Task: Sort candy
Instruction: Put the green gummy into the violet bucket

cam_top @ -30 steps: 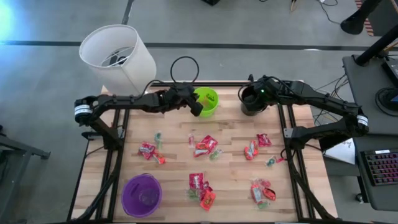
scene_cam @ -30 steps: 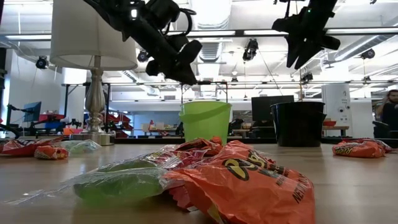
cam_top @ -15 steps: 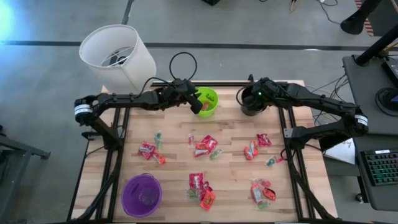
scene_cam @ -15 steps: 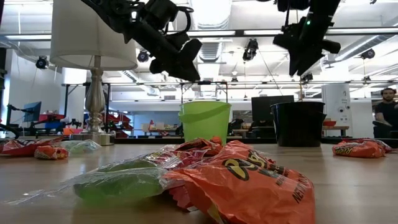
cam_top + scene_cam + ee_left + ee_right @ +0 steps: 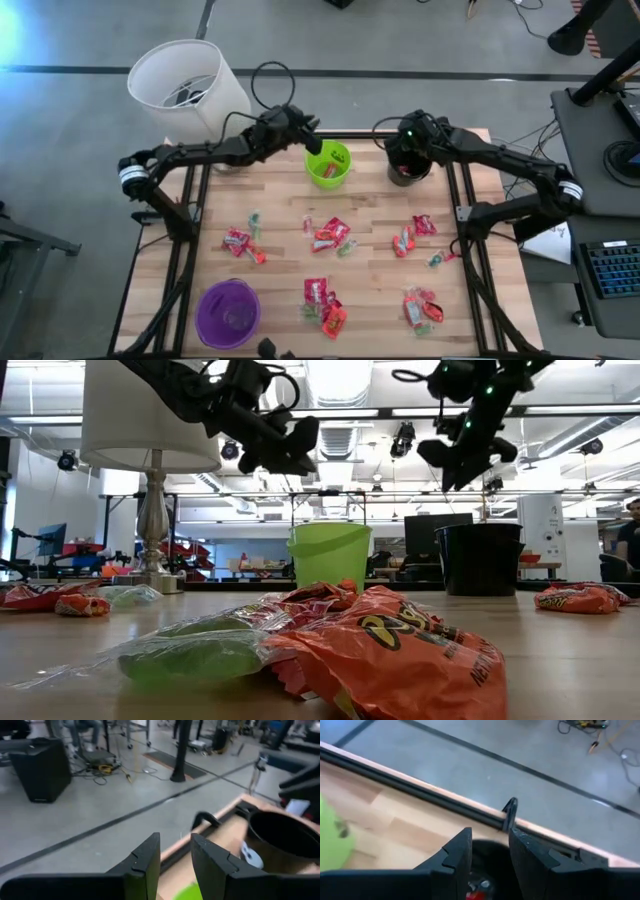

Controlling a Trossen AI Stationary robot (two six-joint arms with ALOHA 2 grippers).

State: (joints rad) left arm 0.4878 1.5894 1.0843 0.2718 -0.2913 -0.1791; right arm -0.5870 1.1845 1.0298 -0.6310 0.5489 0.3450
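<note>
Lying well below both pincers: candy scattered on table.

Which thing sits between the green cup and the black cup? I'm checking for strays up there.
Nothing: in the high view, only bare wood of the table lies between the green cup and the black cup.

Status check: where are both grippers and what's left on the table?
Left gripper open, empty, by green cup. Right gripper open over black cup. Candy scattered.
</note>
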